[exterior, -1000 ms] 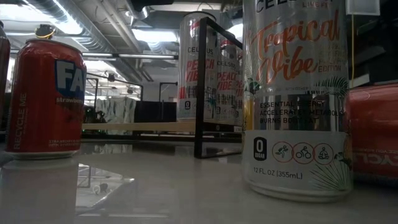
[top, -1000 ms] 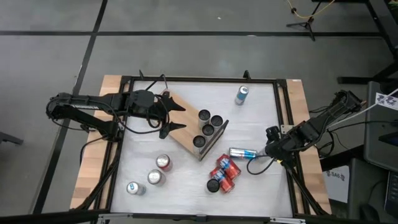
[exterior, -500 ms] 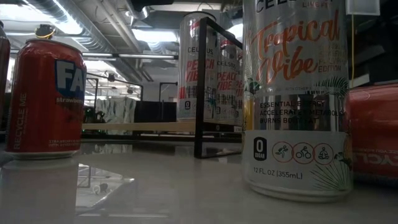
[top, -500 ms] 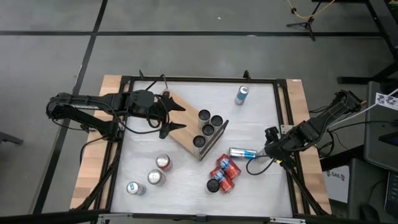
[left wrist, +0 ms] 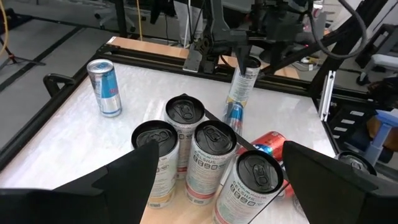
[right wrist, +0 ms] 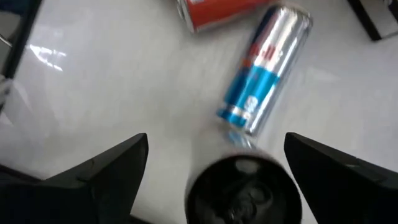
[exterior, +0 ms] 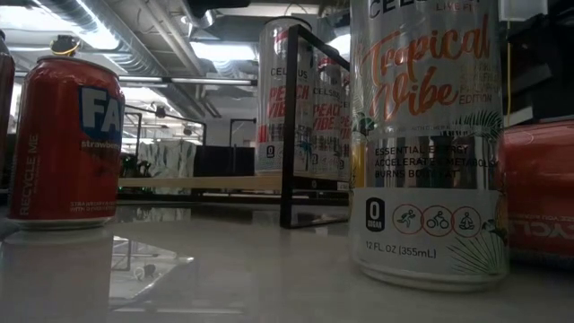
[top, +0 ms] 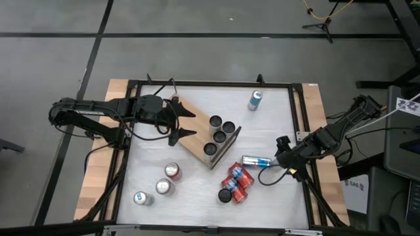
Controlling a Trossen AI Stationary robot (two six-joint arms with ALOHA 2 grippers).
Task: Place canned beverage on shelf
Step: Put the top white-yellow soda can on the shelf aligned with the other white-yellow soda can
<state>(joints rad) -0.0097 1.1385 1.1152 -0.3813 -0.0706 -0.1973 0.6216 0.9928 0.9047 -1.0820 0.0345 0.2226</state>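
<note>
Right gripper (top: 281, 156): jaws spread, low over the tabletop (top: 275, 115), pinching nothing. Just at its 9 o'clock in the high view lies a slim blue-and-silver can (top: 256, 161) on its side, near the jaws but apart; the right wrist view shows it (right wrist: 264, 68) ahead, beyond an upright black-topped can between the fingers.

Left gripper (top: 186, 122): jaws spread, empty, straddling the shelf's (top: 197, 134) bare end.

Shelf: light-wood board on thin black wire frame, angled mid-tabletop; 4 upright cans (left wrist: 205, 155) grouped at its far end.

Risk, as judged: the lying can is smooth, round metal on a glossy tabletop; an off-centre close could roll or squirt it toward the red cans (top: 237, 180) at 6 o'clock. Tipping upright may slip.
</note>
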